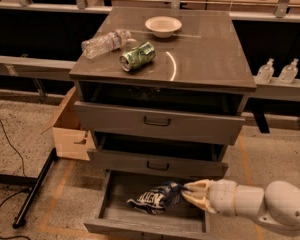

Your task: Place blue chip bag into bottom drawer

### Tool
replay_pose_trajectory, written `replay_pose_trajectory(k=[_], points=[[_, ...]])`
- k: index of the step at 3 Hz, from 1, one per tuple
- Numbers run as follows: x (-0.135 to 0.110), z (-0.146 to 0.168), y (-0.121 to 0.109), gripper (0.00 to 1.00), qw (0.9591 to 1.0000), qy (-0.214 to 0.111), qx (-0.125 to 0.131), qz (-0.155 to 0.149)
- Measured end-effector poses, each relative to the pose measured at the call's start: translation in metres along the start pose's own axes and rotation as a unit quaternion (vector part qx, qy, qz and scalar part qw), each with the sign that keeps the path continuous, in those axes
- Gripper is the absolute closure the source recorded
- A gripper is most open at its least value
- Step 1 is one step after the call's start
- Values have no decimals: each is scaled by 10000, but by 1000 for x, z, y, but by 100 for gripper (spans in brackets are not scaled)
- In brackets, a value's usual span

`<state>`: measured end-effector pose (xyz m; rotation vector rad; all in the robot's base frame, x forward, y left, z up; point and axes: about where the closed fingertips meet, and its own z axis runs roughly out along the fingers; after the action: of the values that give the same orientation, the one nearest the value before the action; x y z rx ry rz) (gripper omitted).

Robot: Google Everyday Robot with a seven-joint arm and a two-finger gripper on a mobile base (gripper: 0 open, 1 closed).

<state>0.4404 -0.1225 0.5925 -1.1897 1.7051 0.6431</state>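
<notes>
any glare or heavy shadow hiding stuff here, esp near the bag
Camera view: a curved glare streak on the cabinet top beside the green can; deep shadow hides the insides of both upper drawers. The blue chip bag in the bottom drawer is plainly lit, with the gripper shut on one end of it.
</notes>
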Motion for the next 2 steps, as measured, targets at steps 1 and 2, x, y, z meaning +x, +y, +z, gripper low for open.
replay_pose_trajectory(k=[1,2], points=[[58,33,13,100,9998,204,-34,-5],[58,33,13,100,9998,204,-34,-5]])
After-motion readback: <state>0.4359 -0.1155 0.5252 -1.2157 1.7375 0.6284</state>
